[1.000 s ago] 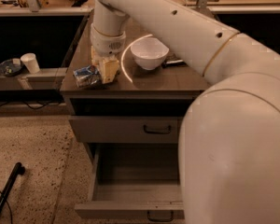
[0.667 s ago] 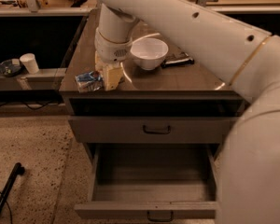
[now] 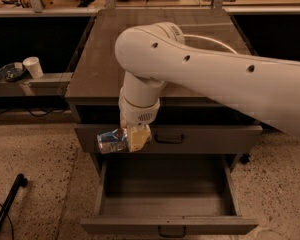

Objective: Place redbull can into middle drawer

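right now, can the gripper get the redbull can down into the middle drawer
Probably yes. The gripper hangs over the left side of the middle drawer, jaws shut on the redbull can. The drawer is pulled open, and nothing visible lies between them.

Shiny metal redbull can gripped in the matt cream gripper, above the matt grey middle drawer, left side.

Your claw grips the redbull can beyond the front edge of the counter, above the open middle drawer, left side.
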